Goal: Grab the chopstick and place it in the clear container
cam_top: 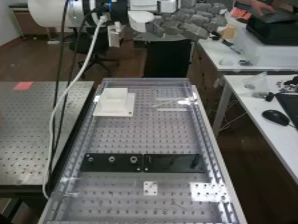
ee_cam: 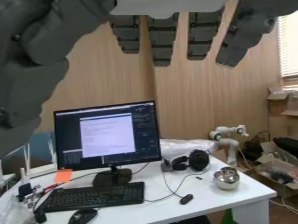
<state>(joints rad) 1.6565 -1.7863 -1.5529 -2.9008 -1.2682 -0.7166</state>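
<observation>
The hand (cam_top: 189, 21) is at the top of the high view, above and beyond the bench's far end, with its fingers straight and nothing held. In the wrist view the hand (ee_cam: 163, 37) has its fingers extended and apart, the thumb beside them. On the far right part of the bench lies a clear, box-like item (cam_top: 171, 104) with pale edges, which looks like the clear container. Thin pale lines cross it; I cannot tell whether one is the chopstick.
A white stepped block (cam_top: 114, 102) sits at the bench's far left. Black plates (cam_top: 113, 162) with fittings cross its middle, and a small white plate lies nearer. Clear rails edge the bench. A monitor (ee_cam: 108, 135) and keyboard (ee_cam: 93, 196) stand on a side desk.
</observation>
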